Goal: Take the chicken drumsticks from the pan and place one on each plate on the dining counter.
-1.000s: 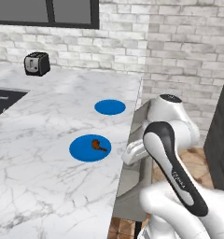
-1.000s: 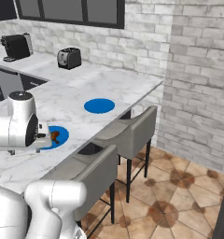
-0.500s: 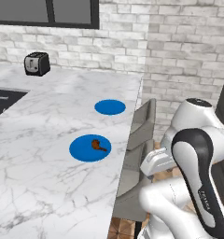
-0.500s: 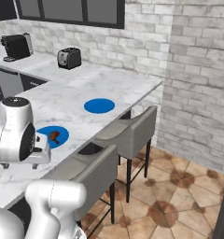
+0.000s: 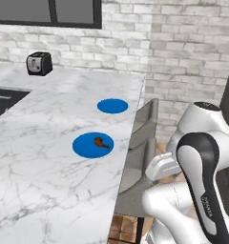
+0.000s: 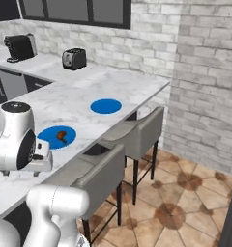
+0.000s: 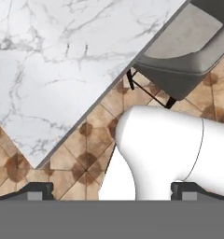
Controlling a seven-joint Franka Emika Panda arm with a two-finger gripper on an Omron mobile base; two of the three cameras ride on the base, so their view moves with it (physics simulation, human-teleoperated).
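Observation:
One orange-brown chicken drumstick (image 5: 101, 142) (image 6: 61, 136) lies on the nearer blue plate (image 5: 85, 147) (image 6: 49, 135) on the white marble dining counter (image 5: 40, 162) (image 6: 79, 91) (image 7: 48, 56). The farther blue plate (image 5: 112, 106) (image 6: 106, 106) is bare. The pan and the other drumstick are out of view. My arm is folded back off the counter's stool side, with the hand above counter height near the counter edge. In the hand view my gripper (image 7: 114, 190) is open, its fingertips (image 7: 35, 189) far apart with no food between them, looking down at the floor.
Two grey stools (image 5: 140, 143) (image 6: 137, 135) (image 6: 96, 176) (image 7: 188, 46) tuck under the counter's overhang. A toaster (image 5: 39, 63) (image 6: 74, 59) stands at the back by the brick wall, a coffee machine (image 6: 20, 47) further left. Dark lower cabinets stand at the left.
My arm has swung back from the counter toward the stool side, and the hand is still above counter height. The drumstick stays on the nearer plate.

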